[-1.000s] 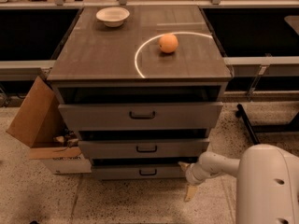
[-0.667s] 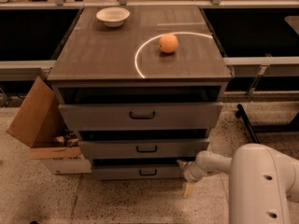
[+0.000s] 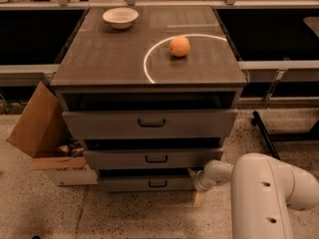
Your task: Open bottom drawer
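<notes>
gripper (image 3: 198, 193) by right end of bottom drawer (image 3: 129, 184)

Grey bottom drawer (image 3: 124, 184); white gripper (image 3: 198, 187) at its right end.

The gripper (image 3: 198, 184) sits low at the right end of the bottom drawer (image 3: 134, 184). Only a small bit of it shows past the white arm (image 3: 269, 193). The arm covers that end of the drawer too. The arm itself is cut off at the bottom and right edges. The inside of the bottom drawer is hidden under the middle drawer (image 3: 124, 159). The gap above the top drawer (image 3: 149, 123) is too dark to see into. Little things lie in the cardboard box (image 3: 37, 121), but they are too small to tell. The things along the top edge are cut off.
</notes>
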